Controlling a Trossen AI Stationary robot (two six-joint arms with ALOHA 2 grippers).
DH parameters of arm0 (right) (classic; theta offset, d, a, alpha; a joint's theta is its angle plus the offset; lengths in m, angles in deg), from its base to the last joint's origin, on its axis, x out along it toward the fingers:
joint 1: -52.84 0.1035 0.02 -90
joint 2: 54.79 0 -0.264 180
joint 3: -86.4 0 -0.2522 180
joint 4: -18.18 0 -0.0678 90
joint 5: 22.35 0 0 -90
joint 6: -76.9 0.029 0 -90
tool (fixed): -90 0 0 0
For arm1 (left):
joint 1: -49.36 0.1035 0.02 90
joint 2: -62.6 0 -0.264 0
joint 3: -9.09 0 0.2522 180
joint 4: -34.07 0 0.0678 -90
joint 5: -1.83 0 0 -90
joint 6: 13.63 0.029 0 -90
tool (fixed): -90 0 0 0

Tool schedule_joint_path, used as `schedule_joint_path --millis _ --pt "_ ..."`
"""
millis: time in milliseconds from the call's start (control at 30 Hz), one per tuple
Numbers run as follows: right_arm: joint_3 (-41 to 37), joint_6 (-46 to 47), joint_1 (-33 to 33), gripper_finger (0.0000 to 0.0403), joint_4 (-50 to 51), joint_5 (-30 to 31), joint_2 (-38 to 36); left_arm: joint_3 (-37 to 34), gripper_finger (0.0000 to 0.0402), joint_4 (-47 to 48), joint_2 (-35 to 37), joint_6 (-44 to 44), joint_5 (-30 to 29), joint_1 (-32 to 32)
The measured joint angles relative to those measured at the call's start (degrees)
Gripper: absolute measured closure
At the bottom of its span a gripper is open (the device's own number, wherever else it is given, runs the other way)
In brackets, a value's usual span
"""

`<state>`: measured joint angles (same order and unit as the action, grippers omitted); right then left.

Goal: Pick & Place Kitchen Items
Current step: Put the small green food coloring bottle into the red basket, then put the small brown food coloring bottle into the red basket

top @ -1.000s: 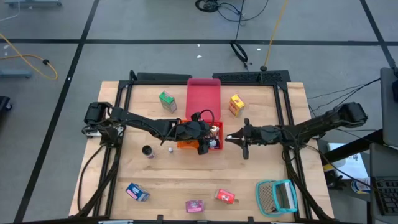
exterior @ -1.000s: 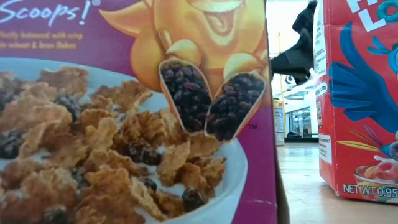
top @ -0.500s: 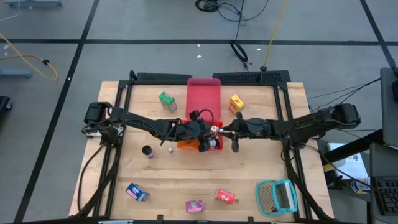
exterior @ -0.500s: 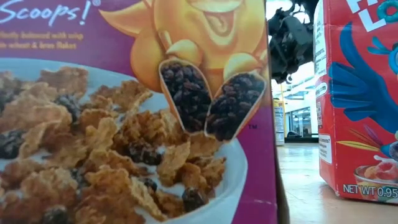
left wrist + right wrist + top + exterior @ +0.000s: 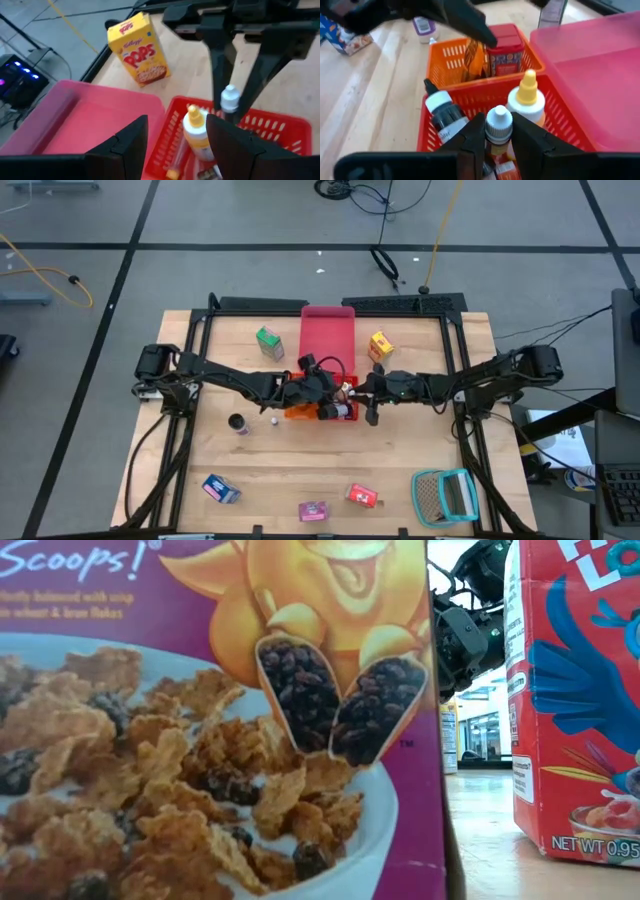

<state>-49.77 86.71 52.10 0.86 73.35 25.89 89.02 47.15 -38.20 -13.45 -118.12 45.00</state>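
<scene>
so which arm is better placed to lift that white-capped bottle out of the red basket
The right. Its pincer already sits around the white-capped bottle in the red basket, fingers on either side of the neck. The left pincer is open above the basket with nothing between its fingers.

Both dark arms reach inward from opposite sides of the table and meet near its middle. The left gripper (image 5: 335, 402) hangs with its fingers (image 5: 131, 145) spread apart, nothing between them. The right gripper (image 5: 362, 392) points toward the left one, its fingers (image 5: 472, 140) closed on a small white-capped bottle (image 5: 498, 126).
</scene>
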Motion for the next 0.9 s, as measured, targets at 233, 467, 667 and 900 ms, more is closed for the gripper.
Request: schedule_joint_path --millis 233,467,667,900 --pt "0.0 -0.5 0.0 0.0288 -0.5 0.1 0.0 -0.1 0.0202 4.6 4.7 -2.0 -2.7 0.0" --pt "0.0 -1.1 0.0 0.0272 -0.5 0.1 0.0 -0.1 0.0202 8.7 7.6 -2.8 -2.7 -1.4" --pt "0.0 -1.5 0.0 0.0276 -0.7 0.1 -1.0 0.0 0.0202 19.5 10.0 -7.7 -3.3 -3.6" --pt "0.0 -1.6 0.4 0.0277 -0.2 0.0 -2.5 -0.1 0.0202 36.0 13.8 -13.9 -7.5 -8.3"
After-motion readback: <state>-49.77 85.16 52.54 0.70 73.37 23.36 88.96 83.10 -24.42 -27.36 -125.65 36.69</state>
